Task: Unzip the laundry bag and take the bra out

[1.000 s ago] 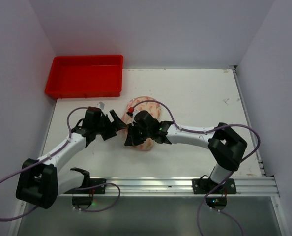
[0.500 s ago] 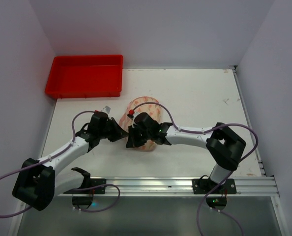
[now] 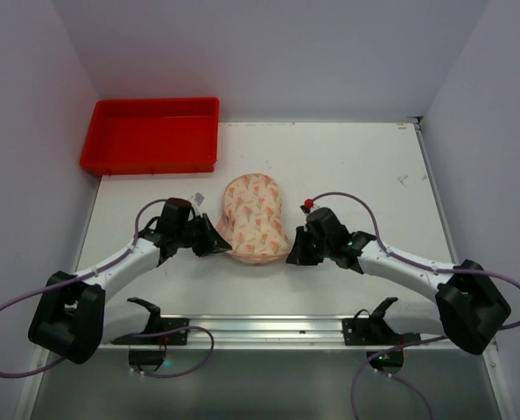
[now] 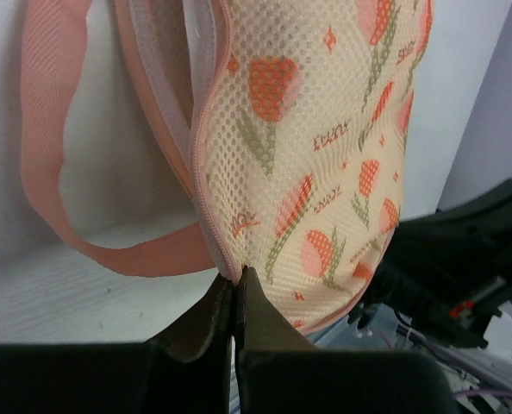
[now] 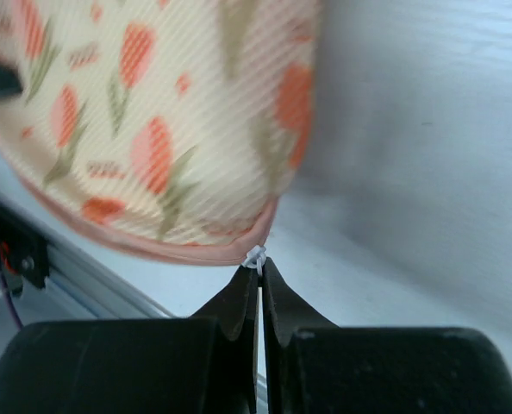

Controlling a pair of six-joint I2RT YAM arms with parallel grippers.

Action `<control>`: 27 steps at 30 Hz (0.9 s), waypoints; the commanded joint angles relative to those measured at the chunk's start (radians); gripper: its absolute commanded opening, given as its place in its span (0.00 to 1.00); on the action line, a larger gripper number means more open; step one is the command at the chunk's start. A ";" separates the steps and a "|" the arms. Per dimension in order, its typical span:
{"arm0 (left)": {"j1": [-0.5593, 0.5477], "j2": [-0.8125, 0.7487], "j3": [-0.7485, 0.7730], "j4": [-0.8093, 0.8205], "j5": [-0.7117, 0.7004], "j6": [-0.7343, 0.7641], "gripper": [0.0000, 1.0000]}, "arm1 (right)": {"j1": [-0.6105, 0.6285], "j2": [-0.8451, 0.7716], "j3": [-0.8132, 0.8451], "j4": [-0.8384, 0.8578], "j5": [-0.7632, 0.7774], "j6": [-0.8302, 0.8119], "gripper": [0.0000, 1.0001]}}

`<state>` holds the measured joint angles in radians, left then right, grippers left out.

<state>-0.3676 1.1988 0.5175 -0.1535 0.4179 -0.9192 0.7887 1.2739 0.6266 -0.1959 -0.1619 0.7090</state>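
Observation:
The laundry bag (image 3: 255, 217) lies flat in the middle of the table, cream with pink-orange print and a pink zipper edge. My left gripper (image 3: 224, 244) is shut on the bag's near left edge; in the left wrist view the jaws (image 4: 237, 278) pinch the pink zipper seam (image 4: 206, 198). The thin pink loop strap (image 4: 45, 147) hangs to the left. My right gripper (image 3: 291, 257) sits at the bag's near right corner. It is shut (image 5: 259, 267) on the small white zipper pull (image 5: 255, 257). The bra is hidden.
A red plastic tray (image 3: 151, 136) stands at the back left, off the table's corner. The metal rail (image 3: 295, 328) with both arm bases runs along the near edge. Walls close in on the left, back and right.
The right arm has swung from over the bag to its near right corner, uncovering it. My left gripper has moved right to the bag's edge and shut on it.

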 commanded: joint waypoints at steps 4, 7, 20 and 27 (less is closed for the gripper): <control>0.016 -0.036 0.000 -0.162 0.090 0.199 0.00 | -0.120 -0.061 -0.004 -0.108 0.127 0.018 0.00; 0.016 -0.056 -0.016 -0.218 0.050 0.238 0.00 | -0.117 0.010 0.042 -0.053 0.098 -0.026 0.00; 0.019 -0.108 0.134 -0.336 -0.135 0.243 0.67 | 0.122 0.110 0.124 -0.063 0.061 -0.037 0.16; 0.024 -0.035 0.315 -0.337 -0.206 0.292 0.87 | 0.122 -0.001 0.125 -0.115 0.097 -0.032 0.78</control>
<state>-0.3565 1.1122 0.7380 -0.4786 0.2646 -0.6754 0.9096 1.3434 0.7307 -0.2802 -0.0982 0.6746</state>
